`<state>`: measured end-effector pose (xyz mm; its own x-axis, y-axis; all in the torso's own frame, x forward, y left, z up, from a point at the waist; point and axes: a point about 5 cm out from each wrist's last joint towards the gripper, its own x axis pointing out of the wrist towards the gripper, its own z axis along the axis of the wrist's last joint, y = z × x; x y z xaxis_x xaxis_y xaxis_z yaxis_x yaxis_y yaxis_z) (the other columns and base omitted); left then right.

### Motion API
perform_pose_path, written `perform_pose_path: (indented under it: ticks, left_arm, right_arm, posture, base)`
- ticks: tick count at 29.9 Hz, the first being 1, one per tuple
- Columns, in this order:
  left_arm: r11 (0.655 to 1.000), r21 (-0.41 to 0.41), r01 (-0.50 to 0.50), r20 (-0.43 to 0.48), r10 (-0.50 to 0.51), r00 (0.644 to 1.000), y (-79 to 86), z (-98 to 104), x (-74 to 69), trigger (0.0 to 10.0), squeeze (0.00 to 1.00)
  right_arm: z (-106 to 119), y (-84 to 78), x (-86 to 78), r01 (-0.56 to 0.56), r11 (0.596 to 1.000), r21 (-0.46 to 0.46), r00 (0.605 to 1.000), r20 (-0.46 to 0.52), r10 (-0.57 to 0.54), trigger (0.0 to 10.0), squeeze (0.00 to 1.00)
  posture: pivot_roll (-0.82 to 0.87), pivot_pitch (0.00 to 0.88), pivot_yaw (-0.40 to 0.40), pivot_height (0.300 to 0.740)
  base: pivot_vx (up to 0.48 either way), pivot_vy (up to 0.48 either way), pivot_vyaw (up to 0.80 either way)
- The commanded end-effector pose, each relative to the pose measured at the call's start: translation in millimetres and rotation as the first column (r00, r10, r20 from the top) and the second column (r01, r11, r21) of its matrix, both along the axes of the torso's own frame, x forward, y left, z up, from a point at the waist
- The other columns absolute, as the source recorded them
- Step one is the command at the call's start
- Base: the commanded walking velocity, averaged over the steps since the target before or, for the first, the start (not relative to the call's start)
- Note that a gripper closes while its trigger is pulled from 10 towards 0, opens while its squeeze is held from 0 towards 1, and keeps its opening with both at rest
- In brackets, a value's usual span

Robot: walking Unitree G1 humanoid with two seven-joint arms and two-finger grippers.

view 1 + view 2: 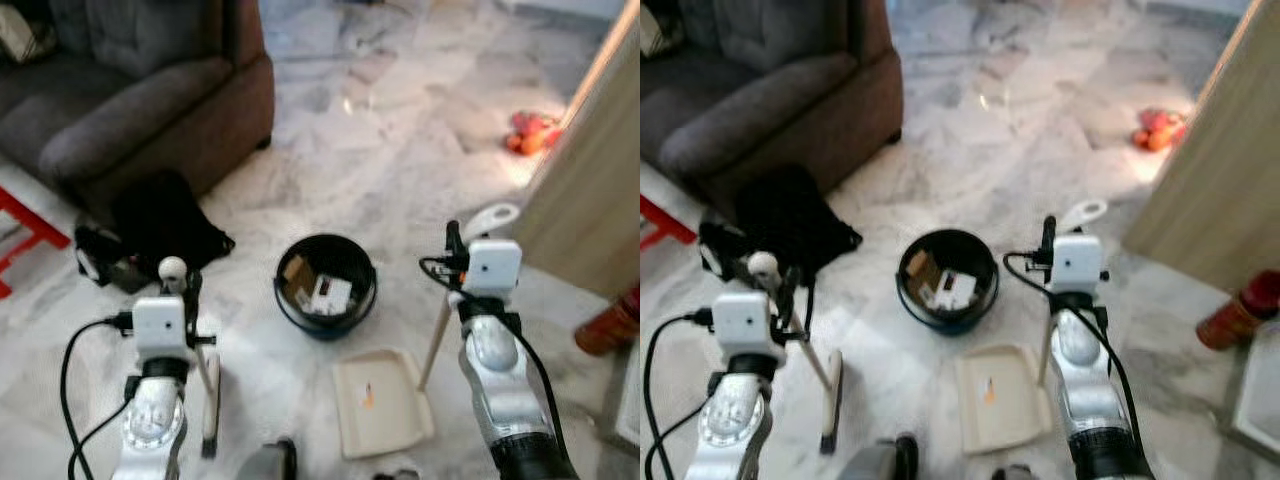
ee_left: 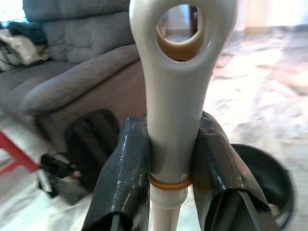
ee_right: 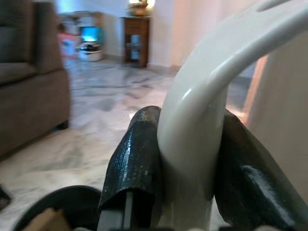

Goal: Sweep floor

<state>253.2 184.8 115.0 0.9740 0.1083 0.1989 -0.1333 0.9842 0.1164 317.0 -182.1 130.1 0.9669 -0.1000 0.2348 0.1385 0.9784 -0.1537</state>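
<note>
**Broom and dustpan both in hand, small scrap waiting in the pan**

The step in hand looks like getting the last scrap from the dustpan (image 1: 385, 402) into the black bin (image 1: 326, 285). To do it well, the robot probably needs to lift the pan by its handle while keeping the tray level, carry it over the bin's rim, and only then tip it, so the small orange bit (image 1: 368, 394) lying on the tray does not slide back onto the marble floor (image 1: 400, 150). The broom (image 1: 207, 395) should stay low and still, clear of the bin.

The left gripper (image 2: 166, 163) has its fingers (image 2: 122, 173) closed on the broom's cream handle, just below the hanging loop at its top; the handle runs down between them to the brush head resting on the floor. The right gripper (image 3: 185, 163) has its fingers (image 3: 137, 154) closed on the curved top of the dustpan handle (image 1: 455, 290), which slants down to the tray lying flat on the floor, just beside the bin. The bin already holds cardboard and paper scraps. A sofa (image 1: 130, 90) and a dark bag (image 1: 160, 225) lie near the robot's left.
</note>
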Motion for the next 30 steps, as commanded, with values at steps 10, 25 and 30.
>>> perform_pose_path:
  ticks: [10,25,30]
  left_arm:
    - [1.000,0.019,-0.006,0.018,0.006,1.000,3.8,4.0,-1.2,10.0,0.00]
    - [1.000,0.017,0.003,0.017,-0.003,1.000,1.2,3.6,1.1,10.0,0.00]
    - [1.000,0.023,-0.001,0.016,0.000,1.000,1.1,4.1,1.9,10.0,0.00]
  right_arm:
    - [1.2,6.1,-0.3,-0.024,1.000,0.009,1.000,0.014,0.024,10.0,0.00]
    - [0.3,7.4,1.9,-0.033,0.999,0.029,0.999,-0.002,0.033,10.0,0.00]
    - [-0.5,8.6,1.8,-0.038,0.999,0.021,0.999,-0.007,0.039,10.0,0.00]
  posture:
    - [0.11,0.137,0.024,0.740]
    - [0.11,0.130,0.022,0.740]
    - [0.11,0.135,0.021,0.740]
  base:
    - [-0.257,0.000,0.00]
    - [0.000,0.000,-0.36]
    - [0.000,0.000,-0.80]
